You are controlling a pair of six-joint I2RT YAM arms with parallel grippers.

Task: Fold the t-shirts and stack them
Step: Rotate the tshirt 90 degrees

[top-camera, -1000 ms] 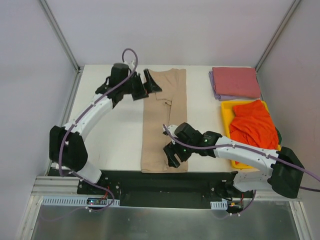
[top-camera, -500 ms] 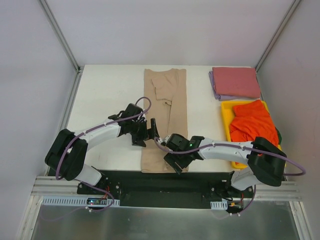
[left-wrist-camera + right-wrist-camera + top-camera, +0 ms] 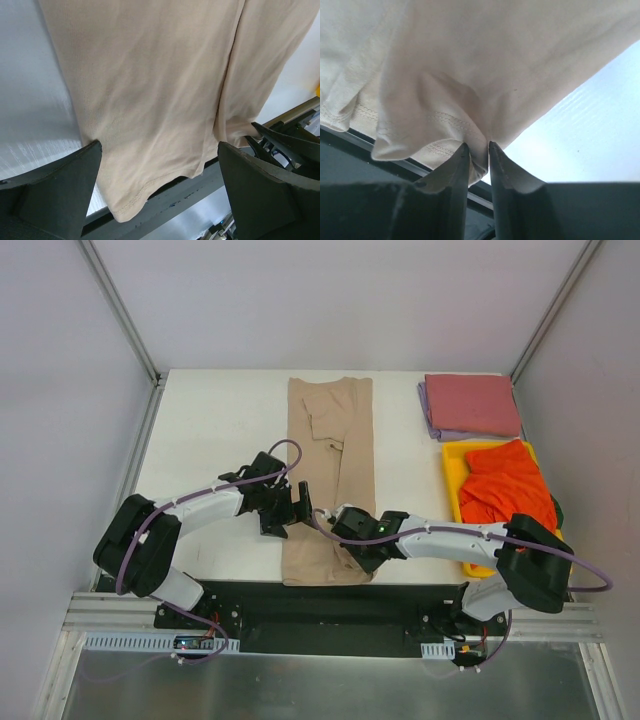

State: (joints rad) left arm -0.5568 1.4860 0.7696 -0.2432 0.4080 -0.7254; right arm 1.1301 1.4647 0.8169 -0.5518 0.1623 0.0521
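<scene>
Black and gaping wide, hovering the left end effector (image 3: 158,150) over the near left hem of the tan shirt (image 3: 330,440) on the desk (image 3: 210,420). Clamping that hem with the right end effector (image 3: 478,148). Showing pink shirt (image 3: 472,403) atop lavender shirt (image 3: 427,406) far right, orange shirt (image 3: 505,490) in yellow tray (image 3: 452,465).

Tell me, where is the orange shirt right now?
In the top view, the orange shirt lies bunched up in the yellow tray on the right side of the table, just nearer the arms than the folded pink shirt.
</scene>
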